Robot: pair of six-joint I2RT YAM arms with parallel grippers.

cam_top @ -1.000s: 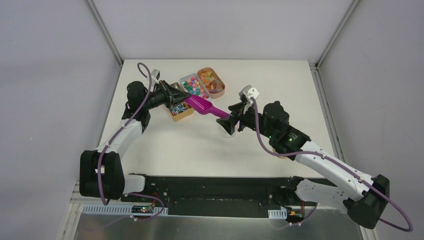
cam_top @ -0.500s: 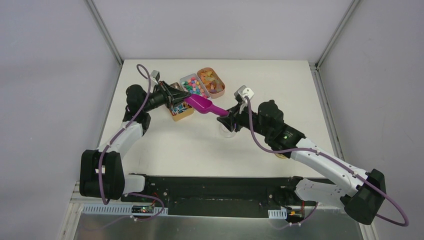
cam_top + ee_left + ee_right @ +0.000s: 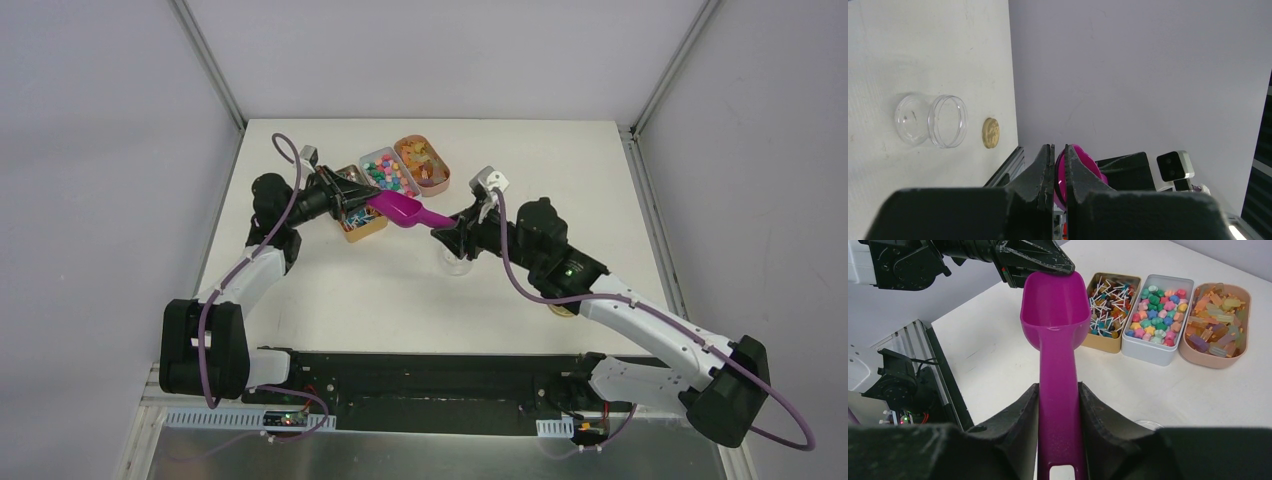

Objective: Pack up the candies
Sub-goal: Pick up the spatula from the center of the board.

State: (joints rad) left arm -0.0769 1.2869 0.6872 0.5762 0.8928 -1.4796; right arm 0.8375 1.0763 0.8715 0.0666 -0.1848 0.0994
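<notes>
While left jaws pinch the empty scoop [image 3: 1055,305] by its rim and right jaws clamp its handle, the candies [image 3: 1108,302] sit unpacked toward twelve o'clock.

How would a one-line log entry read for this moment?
left claw: shut on scoop rim | right claw: shut on scoop handle | scoop: empty | candies: in three trays

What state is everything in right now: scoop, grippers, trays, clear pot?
scoop: empty, held in the air at both ends.
left gripper: shut on the scoop's front rim.
right gripper: shut on the scoop's handle.
candies: heaped in three trays.
tan tray: open, filled.
grey tin: open, filled.
pink tray: open, filled.
clear pot: open, lid lying apart, looks empty.
</notes>
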